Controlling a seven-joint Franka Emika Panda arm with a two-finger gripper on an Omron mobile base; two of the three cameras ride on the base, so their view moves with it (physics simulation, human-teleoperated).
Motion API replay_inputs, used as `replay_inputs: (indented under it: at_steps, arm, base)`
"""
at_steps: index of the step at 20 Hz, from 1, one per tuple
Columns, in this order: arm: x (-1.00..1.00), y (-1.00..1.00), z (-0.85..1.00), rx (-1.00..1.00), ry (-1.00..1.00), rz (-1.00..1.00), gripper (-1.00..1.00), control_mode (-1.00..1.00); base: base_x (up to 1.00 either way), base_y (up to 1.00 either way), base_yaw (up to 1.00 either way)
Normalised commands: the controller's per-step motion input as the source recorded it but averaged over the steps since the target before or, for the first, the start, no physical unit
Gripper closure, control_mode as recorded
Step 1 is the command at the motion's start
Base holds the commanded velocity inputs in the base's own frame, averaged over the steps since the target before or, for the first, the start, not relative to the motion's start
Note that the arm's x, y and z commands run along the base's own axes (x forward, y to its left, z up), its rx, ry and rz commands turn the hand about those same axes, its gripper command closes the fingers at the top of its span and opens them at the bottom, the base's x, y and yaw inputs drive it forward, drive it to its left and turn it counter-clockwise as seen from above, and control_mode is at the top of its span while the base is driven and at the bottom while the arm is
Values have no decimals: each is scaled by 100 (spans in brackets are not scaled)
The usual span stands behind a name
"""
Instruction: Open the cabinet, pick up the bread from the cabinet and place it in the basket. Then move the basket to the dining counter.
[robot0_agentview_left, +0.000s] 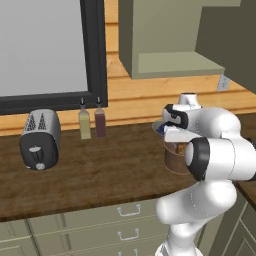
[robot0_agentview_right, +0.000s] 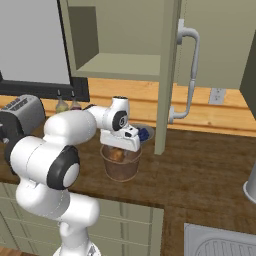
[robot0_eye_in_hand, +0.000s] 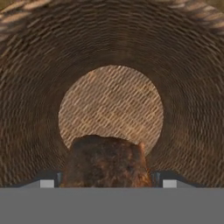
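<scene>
wall: orange wood planks | window: dark-framed | worktop: brown wood-grain | drawers: sage-green | sink: steel

Dark-brown bread inside the woven basket (cabinet door open).

Two base views flanking the arm, sharing the basket; hand view close inside it, facing down

The white arm hides part of the basket on the wooden worktop, toaster at left
</scene>
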Motion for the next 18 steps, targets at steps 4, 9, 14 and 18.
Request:
replay_inputs:
  at_steps: [4,9,14,18]
  arm:
    - [0,0,2,0,1,0,-100,-100]
    - [0,0,17,0,1,0,-100,-100]
    - [-47,8,45,-1,-2,4,-100,-100]
    - [-46,53,10,-6,-4,17,-100,-100]
  base:
    - [0,0,0]
    - [0,0,0]
    - [0,0,0]
    - [0,0,0]
